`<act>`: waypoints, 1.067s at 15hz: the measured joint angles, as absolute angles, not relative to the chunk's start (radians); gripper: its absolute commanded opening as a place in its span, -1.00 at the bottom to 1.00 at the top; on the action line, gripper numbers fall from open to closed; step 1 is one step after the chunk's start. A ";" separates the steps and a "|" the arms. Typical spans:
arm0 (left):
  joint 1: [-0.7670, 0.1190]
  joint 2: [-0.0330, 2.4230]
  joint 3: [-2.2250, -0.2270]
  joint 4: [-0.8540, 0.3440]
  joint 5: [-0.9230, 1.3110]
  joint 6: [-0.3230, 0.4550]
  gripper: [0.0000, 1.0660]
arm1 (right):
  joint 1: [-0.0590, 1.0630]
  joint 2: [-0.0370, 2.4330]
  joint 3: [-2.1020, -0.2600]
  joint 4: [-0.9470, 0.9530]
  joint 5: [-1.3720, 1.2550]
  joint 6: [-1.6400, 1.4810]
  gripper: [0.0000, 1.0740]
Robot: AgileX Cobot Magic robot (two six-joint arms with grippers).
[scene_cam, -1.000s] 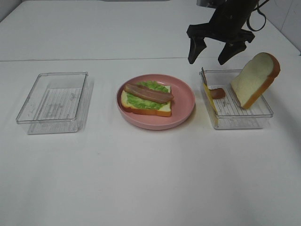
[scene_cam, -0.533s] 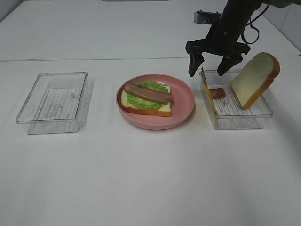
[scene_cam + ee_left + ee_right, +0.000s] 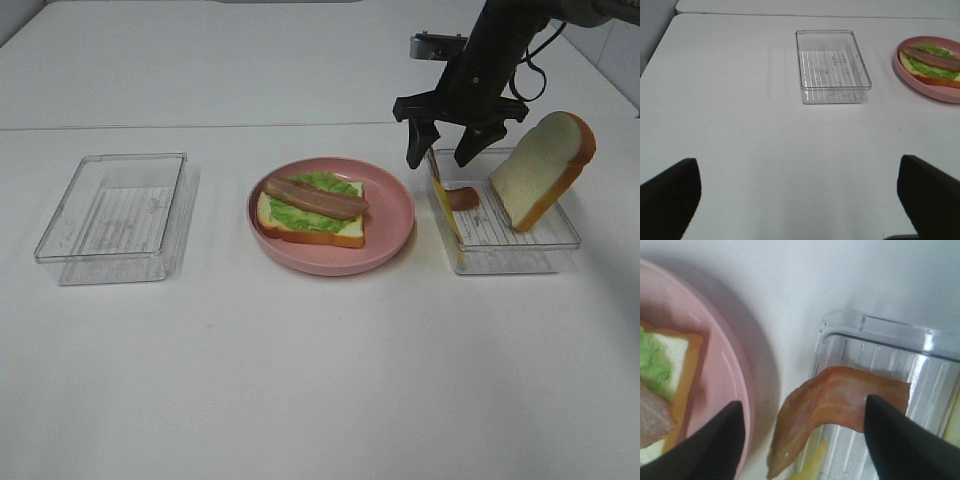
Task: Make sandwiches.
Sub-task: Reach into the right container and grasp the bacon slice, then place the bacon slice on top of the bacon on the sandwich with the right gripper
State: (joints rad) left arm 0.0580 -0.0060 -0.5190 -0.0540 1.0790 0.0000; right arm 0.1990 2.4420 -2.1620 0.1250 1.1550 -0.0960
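Stock on your white counter (image 3: 300,380):
- On the pink plate (image 3: 395,215), mid-counter: open sandwich (image 3: 312,212), made of one bread slice, lettuce and one bacon strip on top.
- Right tray (image 3: 520,245), just beside the plate: second bacon strip (image 3: 462,197) inside, yellow cheese (image 3: 447,213) on edge against the plate-side wall, loose bread slice (image 3: 540,170) leaning tilted at the far corner.
- Left tray (image 3: 110,262), well apart on the plate's other side.
- Your right gripper (image 3: 438,160): jaws parted, one either side of the second bacon strip. Contact cannot be told.
- Your left gripper (image 3: 800,200): jaws wide, holding nothing, above the counter near the left tray.
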 measured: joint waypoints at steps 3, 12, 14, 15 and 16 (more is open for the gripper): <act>0.058 -0.006 -0.519 -0.054 1.079 0.000 0.88 | 0.199 2.442 -2.162 0.121 1.155 -0.096 0.04; 0.058 -0.006 -0.519 -0.054 1.079 0.000 0.88 | 0.199 2.442 -2.162 0.097 1.159 -0.096 -0.51; 0.058 -0.006 -0.519 -0.054 1.079 0.000 0.88 | 0.199 2.442 -2.162 0.097 1.161 -0.096 -0.53; 0.058 -0.006 -0.519 -0.054 1.079 0.000 0.88 | 0.199 2.442 -2.162 0.097 1.161 -0.096 -0.63; 0.058 -0.006 -0.519 -0.054 1.079 0.000 0.88 | 0.199 2.442 -2.162 0.097 1.161 -0.096 -0.87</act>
